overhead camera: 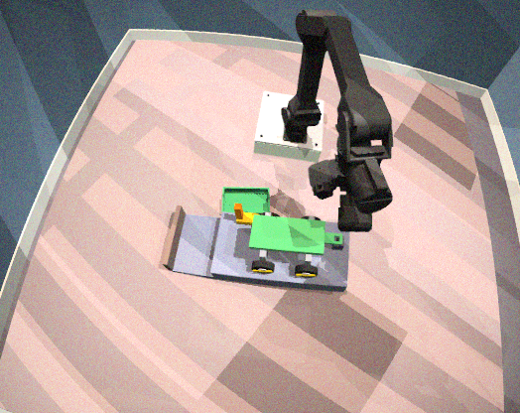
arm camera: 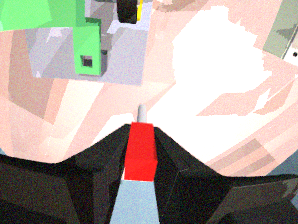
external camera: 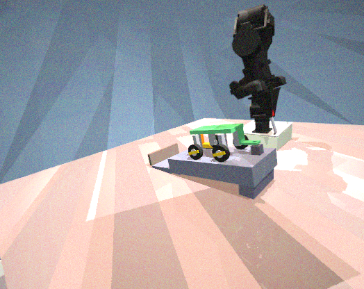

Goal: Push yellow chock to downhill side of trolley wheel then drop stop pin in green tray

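Note:
My gripper (overhead camera: 354,224) (external camera: 273,109) (arm camera: 141,131) is shut on the red-headed stop pin (external camera: 274,124) (arm camera: 141,162). The pin's grey shaft is out of the tab's hole, off the ramp's uphill end, towards the arm base side. The green trolley (overhead camera: 288,234) (external camera: 215,129) (arm camera: 40,12) stands on the grey ramp (overhead camera: 195,243) (external camera: 212,171) (arm camera: 122,67). The yellow chock (overhead camera: 245,218) (external camera: 208,145), with its orange handle upright, is at the trolley's downhill far-side wheel; their contact is hidden. The green tray (overhead camera: 246,189) lies beside the ramp, behind the chock.
A brown end board (overhead camera: 173,239) (external camera: 164,154) stands at the ramp's low end. The white arm base (overhead camera: 273,116) (external camera: 285,135) is behind the tray. A dark block (external camera: 257,149) sits under the trolley's uphill tab (overhead camera: 333,239) (external camera: 251,142) (arm camera: 87,47). A pale rim (overhead camera: 55,164) borders the table.

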Robot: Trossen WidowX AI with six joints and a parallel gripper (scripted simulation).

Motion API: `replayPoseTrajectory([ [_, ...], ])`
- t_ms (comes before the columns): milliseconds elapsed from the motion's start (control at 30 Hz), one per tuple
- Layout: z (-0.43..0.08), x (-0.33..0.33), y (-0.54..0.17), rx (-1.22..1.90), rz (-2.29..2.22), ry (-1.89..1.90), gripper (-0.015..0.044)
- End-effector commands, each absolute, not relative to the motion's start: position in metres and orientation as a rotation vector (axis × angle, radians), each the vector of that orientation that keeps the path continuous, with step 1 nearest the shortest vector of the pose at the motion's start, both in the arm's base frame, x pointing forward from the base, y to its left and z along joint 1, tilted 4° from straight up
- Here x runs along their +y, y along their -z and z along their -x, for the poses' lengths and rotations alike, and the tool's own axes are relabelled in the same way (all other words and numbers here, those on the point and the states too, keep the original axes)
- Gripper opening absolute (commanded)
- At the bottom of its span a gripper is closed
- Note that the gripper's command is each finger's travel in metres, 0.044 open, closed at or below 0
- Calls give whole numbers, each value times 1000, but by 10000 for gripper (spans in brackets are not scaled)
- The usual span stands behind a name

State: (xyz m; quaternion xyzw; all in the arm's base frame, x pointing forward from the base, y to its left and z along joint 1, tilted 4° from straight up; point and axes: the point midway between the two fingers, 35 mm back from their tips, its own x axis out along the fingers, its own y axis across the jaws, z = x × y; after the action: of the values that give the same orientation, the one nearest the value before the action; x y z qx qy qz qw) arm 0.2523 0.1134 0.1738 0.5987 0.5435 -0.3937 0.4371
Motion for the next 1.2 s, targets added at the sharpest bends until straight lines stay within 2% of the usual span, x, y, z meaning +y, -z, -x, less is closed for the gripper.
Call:
replayPoseTrajectory([
  [0, -238, 114, -173, 1346, -1495, 977, 0],
  [367, -225, 111, -171, 1347, -1494, 978, 0],
  [1167, -227, 32, -155, 1341, -1488, 982, 0],
])
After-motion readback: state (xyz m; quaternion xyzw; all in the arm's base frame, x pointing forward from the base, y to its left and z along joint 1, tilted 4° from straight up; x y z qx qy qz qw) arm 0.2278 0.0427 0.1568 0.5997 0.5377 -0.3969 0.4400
